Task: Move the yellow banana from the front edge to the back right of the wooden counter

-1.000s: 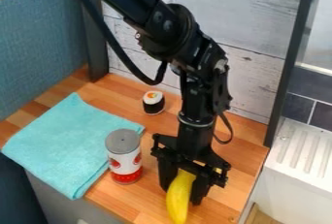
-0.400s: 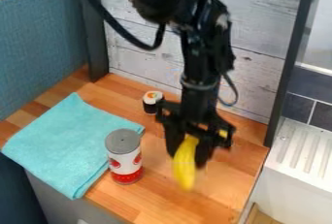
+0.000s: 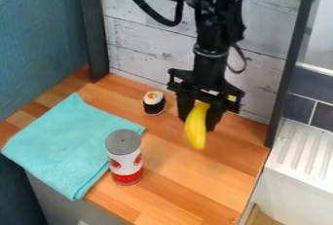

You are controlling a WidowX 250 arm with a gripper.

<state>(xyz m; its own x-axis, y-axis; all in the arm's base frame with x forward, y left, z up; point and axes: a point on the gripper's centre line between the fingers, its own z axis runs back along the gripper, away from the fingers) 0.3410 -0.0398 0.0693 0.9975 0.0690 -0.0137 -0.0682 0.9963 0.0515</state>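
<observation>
Wooden countertop [image 3: 195, 185] is backed by whitewashed boards [image 3: 153, 39]. Near them, a banana [image 3: 195, 130] is pinched at its upper end by the gripper [image 3: 199, 121], its lower end left hanging. With so high a grip, it could be twisted loose by a jolt. If carried low leftward, the sushi piece [image 3: 154, 103] or upright can [image 3: 123, 158], beside the turquoise cloth [image 3: 68, 141], could be knocked.
</observation>
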